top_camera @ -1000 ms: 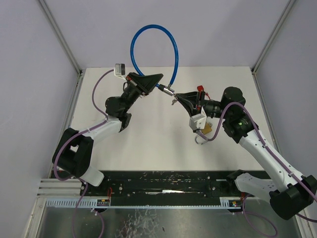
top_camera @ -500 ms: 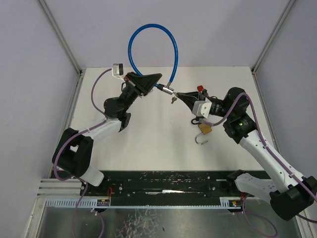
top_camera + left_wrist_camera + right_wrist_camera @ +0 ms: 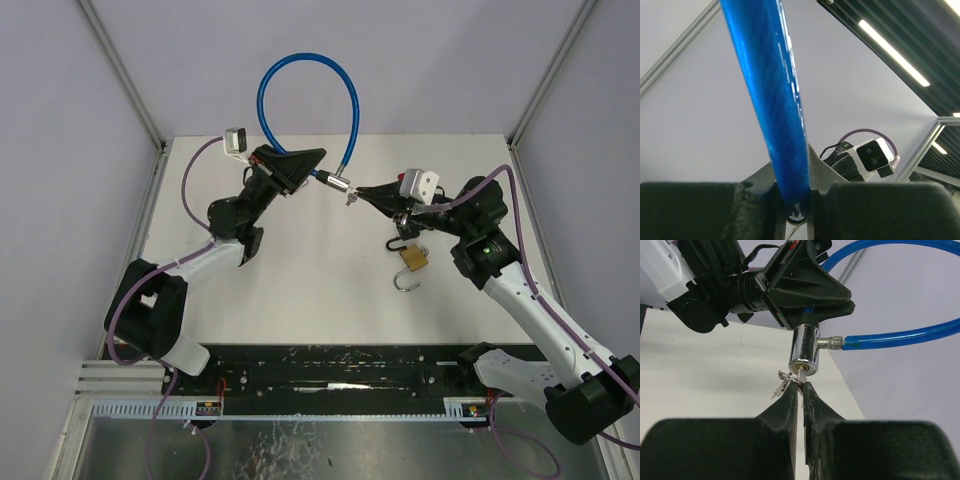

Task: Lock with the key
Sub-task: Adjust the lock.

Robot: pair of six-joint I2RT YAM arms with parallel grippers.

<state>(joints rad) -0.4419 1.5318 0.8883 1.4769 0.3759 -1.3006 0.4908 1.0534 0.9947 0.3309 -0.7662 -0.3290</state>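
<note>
A: Largest first. Where is the white tabletop (image 3: 300, 270)?

B: Beneath both claws, which hang well above it. Next comes the blue cable (image 3: 303, 58). It arches up and away from the left claw (image 3: 318, 165), then curves back down to a spot between the two claws.

A: How does the left claw stand?

B: Its fingers are clamped on the blue cable. Its own wrist view shows the cable pinched tight between them.

A: And the right claw (image 3: 800, 392)?

B: Its fingers are pressed nearly together on the key (image 3: 800, 376), with the tip pointing toward the left claw.

A: Anything resting on the tabletop?

B: A brass padlock (image 3: 413, 258) with its shackle open. It lies below the right claw and apart from it.

A: Where is the lock cylinder (image 3: 804, 350)?

B: Just beyond the right claw's tips and between the two claws. The key's blade sits at its keyhole, though how deep it goes is hard to tell. A small key ring (image 3: 783, 381) with spare keys dangles just beside the right claw's fingertips.
</note>
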